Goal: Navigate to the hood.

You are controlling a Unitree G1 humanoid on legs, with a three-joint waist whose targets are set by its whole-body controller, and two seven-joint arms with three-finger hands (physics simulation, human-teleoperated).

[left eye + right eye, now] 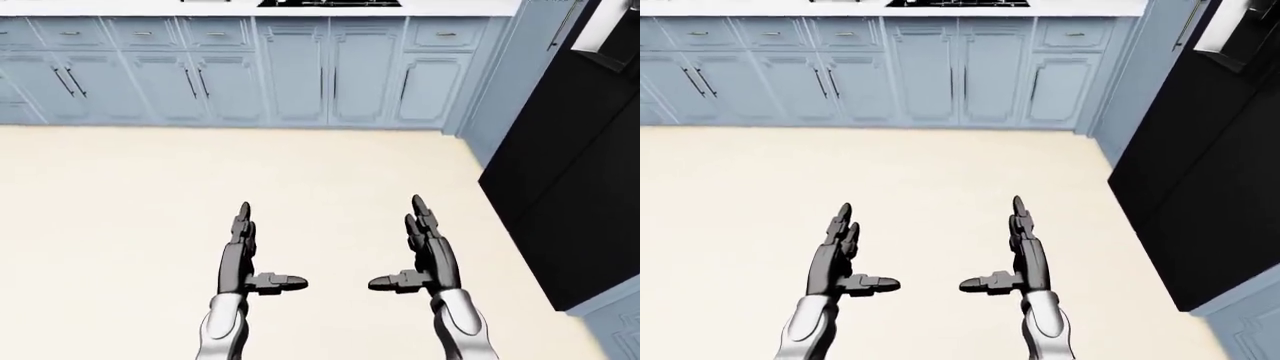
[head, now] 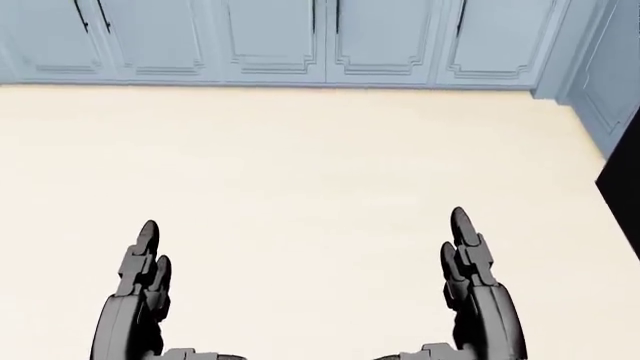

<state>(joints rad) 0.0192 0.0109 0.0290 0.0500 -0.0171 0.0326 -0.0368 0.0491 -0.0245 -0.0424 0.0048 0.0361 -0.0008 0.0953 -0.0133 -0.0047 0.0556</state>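
The hood does not show in any view. A black cooktop (image 1: 330, 3) sits in the white counter at the top edge of the left-eye view. My left hand (image 1: 250, 251) and right hand (image 1: 415, 251) are held out low over the cream floor (image 1: 130, 217), fingers straight, thumbs pointing inward, both open and empty. The head view looks down at the floor and the two hands (image 2: 145, 262) (image 2: 465, 255).
A row of light blue base cabinets (image 1: 300, 75) with drawers runs across the top of the eye views. A tall black appliance (image 1: 570, 172) stands at the right, next to a light blue tall cabinet (image 1: 510, 82).
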